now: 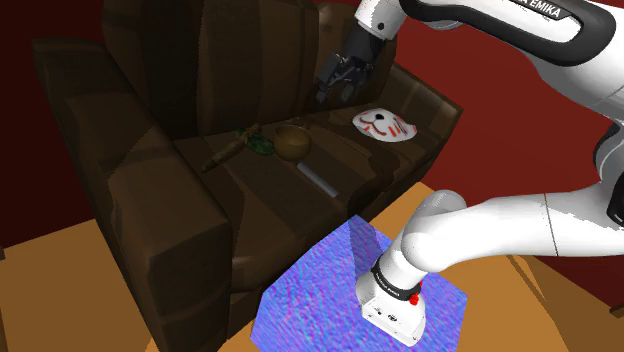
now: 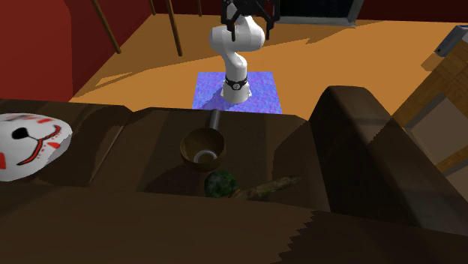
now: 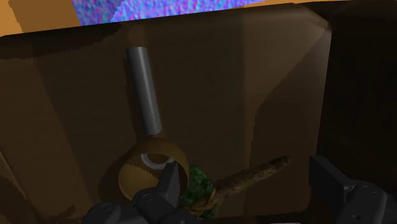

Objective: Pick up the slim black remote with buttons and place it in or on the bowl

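One slim grey remote (image 3: 145, 89) meets the round brown bowl (image 3: 135, 179) — claw (image 3: 247, 170) spread wide, holding nothing.

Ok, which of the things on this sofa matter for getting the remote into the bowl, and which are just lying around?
For the job: slim grey remote, brown bowl.
Just lying about: white mask with red marks, stick with a green end.

remote (image 1: 318, 180) touching bowl (image 1: 293, 142) | both on sofa seat (image 1: 265, 200) | mask (image 1: 383, 123) on sofa seat
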You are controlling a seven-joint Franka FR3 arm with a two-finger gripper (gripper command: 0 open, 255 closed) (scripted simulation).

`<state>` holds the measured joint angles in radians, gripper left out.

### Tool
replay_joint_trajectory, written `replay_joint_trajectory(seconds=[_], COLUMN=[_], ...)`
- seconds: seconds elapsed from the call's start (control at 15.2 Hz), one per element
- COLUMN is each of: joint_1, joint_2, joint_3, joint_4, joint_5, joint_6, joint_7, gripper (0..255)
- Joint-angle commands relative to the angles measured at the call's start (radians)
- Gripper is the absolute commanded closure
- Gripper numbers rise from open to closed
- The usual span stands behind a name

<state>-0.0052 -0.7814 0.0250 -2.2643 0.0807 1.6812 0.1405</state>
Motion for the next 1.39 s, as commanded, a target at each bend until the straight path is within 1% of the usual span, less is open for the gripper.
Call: replay_joint_trajectory(seconds=[0.0, 0.33, 0.66, 0.99, 1.32], joint_1=[0.0, -0.018, -0.04, -0.065, -0.089], joint_2=[0.0, 0.011, 0.05, 0.12, 0.226], joint_3=[0.0, -0.048, -0.099, -0.153, -0.21], joint_4=[0.0, -0.134, -0.248, -0.34, -0.408], joint_5=[0.0, -0.02, -0.043, -0.067, -0.088], joint_6=[0.0, 0.103, 0.214, 0.335, 0.468], joint_7=[0.0, -0.054, -0.109, -0.167, -0.228], gripper=[0, 0, 0, 0, 0])
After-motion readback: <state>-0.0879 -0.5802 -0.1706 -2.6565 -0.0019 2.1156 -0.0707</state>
